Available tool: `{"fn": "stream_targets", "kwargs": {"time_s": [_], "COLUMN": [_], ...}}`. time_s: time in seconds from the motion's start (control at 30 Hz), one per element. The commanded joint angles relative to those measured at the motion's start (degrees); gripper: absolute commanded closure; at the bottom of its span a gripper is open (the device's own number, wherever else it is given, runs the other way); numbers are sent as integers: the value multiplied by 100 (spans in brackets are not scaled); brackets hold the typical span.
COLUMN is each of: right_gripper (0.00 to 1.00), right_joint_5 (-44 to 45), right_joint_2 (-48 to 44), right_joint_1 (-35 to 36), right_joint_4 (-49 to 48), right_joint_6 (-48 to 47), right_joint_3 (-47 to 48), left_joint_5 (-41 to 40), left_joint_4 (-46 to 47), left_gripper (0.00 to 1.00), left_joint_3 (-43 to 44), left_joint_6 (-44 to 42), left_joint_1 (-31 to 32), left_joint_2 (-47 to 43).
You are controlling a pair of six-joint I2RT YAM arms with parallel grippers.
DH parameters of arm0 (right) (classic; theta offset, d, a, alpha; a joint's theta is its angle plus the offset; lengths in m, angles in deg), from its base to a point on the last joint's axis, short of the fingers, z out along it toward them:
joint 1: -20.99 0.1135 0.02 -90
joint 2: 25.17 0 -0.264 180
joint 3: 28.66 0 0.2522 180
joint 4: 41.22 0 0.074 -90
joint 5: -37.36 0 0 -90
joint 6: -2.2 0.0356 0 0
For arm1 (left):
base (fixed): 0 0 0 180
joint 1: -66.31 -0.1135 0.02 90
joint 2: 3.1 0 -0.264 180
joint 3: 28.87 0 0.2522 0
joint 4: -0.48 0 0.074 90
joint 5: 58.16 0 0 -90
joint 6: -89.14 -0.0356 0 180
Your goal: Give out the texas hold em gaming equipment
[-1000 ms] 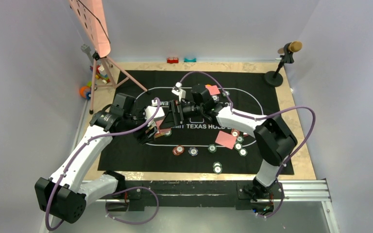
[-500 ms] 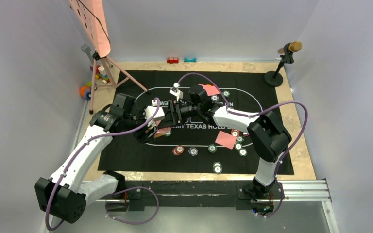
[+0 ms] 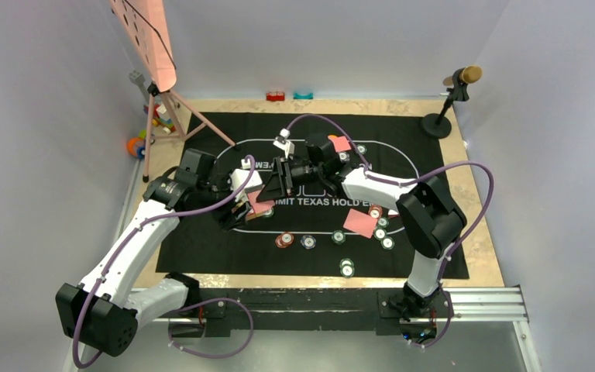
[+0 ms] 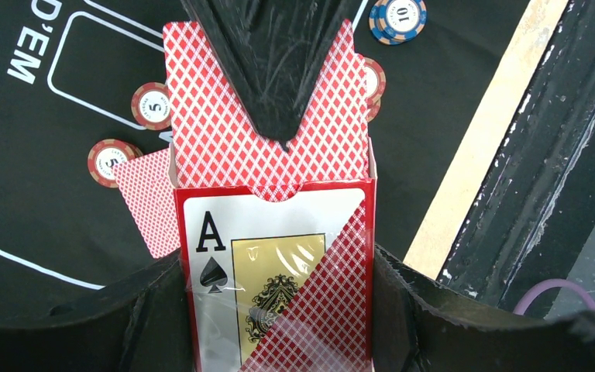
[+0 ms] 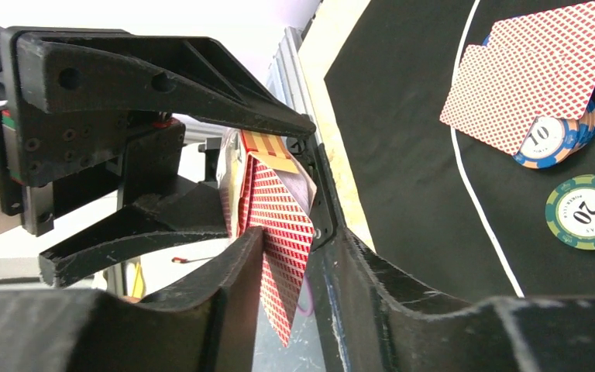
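Note:
My left gripper (image 4: 275, 310) is shut on a red card box (image 4: 271, 287) with an ace of spades on its face, held above the mat (image 3: 257, 203). Red-backed playing cards (image 4: 209, 132) stick out of its open top. My right gripper (image 5: 287, 232) reaches in from the right (image 3: 283, 182) with its jaws narrowed around those cards (image 5: 279, 225). One finger (image 5: 240, 263) touches them and a gap shows on the other side. A loose card (image 4: 146, 198) and chips (image 4: 152, 105) lie on the mat below. More cards (image 3: 359, 223) and chips (image 3: 307, 242) lie along the mat's near side.
The black mat (image 3: 201, 232) covers most of the table. A pink stand on a tripod (image 3: 163, 108) rises at the back left beside toy blocks (image 3: 143, 139). A microphone stand (image 3: 449, 101) is at the back right. Two small blocks (image 3: 276, 96) sit at the far edge.
My right gripper's jaws have narrowed from wide open to close around the cards sticking out of the box. The left arm and the box have stayed in place.

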Motion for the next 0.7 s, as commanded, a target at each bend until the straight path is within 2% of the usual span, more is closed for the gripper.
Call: {"fn": "stream_targets", "kwargs": {"time_s": [0.0, 0.43, 0.67], "right_gripper": [64, 87, 88], "right_joint_5": [-8, 76, 86], "right_joint_2": [-227, -641, -785], "right_joint_1": [-122, -315, -481], "right_joint_4": [-108, 21, 154], "right_joint_6": [-17, -68, -159], "right_joint_3": [-49, -294, -429], "left_joint_5": [256, 212, 221], "left_joint_4": [165, 193, 192], "left_gripper": [75, 78, 80], "left_joint_3": [269, 170, 169], "left_joint_6": [86, 56, 56], "left_joint_1": [-28, -28, -38], "left_joint_2": [-154, -248, -261]}}
